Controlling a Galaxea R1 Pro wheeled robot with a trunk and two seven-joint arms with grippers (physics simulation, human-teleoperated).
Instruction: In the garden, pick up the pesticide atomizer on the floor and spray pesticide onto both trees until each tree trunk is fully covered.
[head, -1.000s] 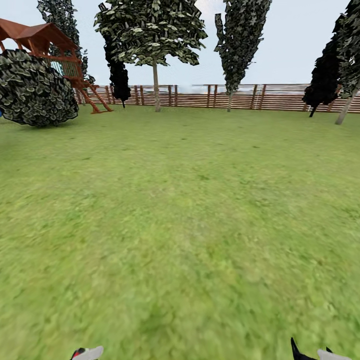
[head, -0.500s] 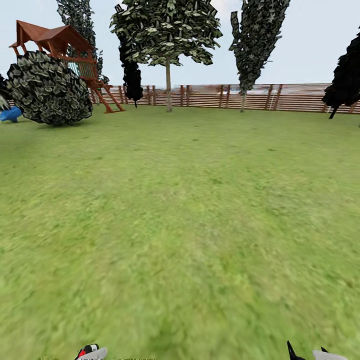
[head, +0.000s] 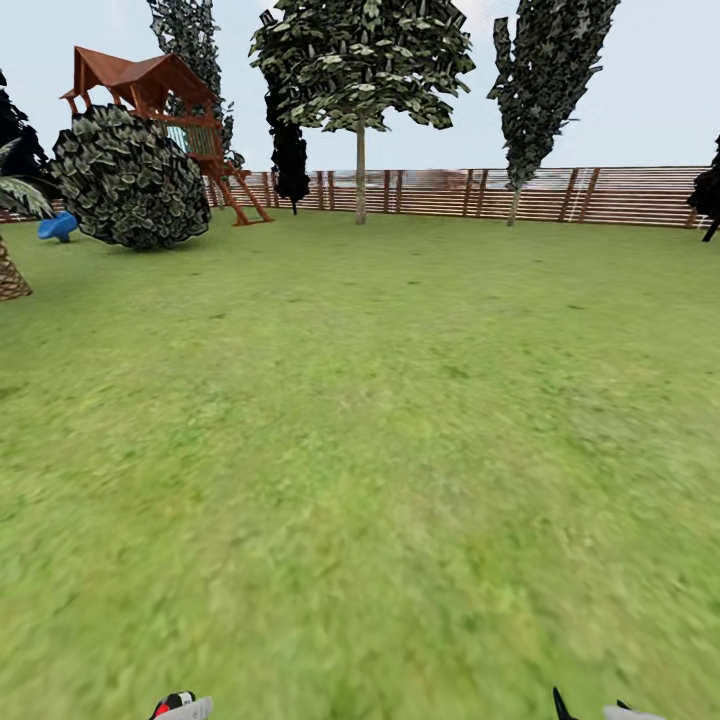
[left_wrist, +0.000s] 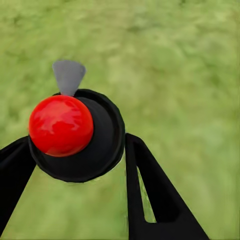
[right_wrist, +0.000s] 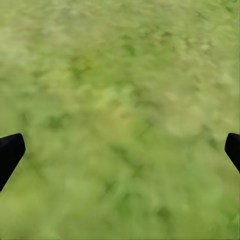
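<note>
The left gripper (left_wrist: 80, 165) is clamped on the atomizer (left_wrist: 75, 132) over grass (head: 360, 450); the right gripper (right_wrist: 120, 150) is spread wide, holding nothing. Far off, several trees (head: 360, 60) stand by the fence (head: 600, 195), a bush (head: 130, 180) and playhouse (head: 150, 85) at the lawn's left edge

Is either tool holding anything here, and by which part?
Left tool seems to clasp a black round object with a red knob, gripped by its black body. Right tool is open, empty.
</note>
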